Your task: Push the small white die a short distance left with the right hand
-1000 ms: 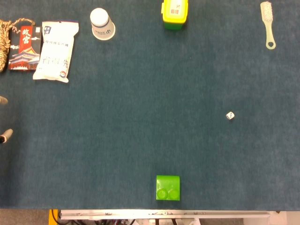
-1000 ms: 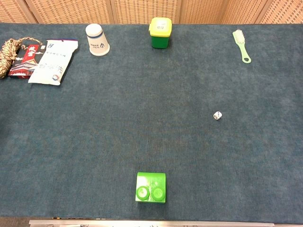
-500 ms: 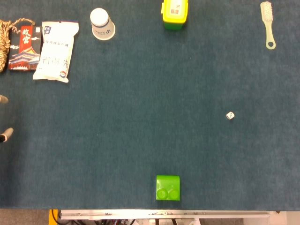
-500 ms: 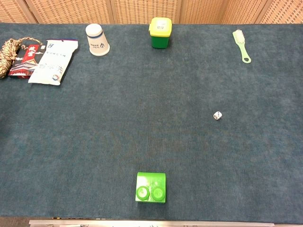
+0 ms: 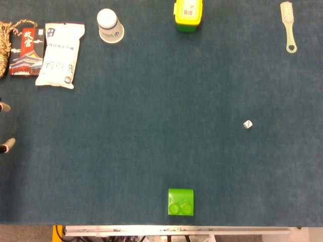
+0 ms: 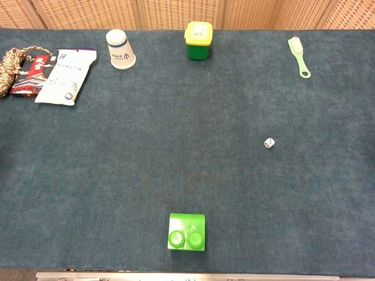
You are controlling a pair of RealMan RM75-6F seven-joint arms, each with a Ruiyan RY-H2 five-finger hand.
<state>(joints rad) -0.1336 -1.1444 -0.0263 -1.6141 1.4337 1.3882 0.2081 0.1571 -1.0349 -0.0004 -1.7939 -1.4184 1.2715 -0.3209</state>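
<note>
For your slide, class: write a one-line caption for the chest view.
Small white die alone on blue cloth, green block near front edge.

left hand (image 5: 4, 127): edge-cropped, only fingertips | die (image 5: 248, 124): pips perhaps unreadable

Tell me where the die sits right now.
The small white die lies alone on the blue mat, right of centre in both views, up and right of the green block and well below the brush. Nothing touches it.
</note>
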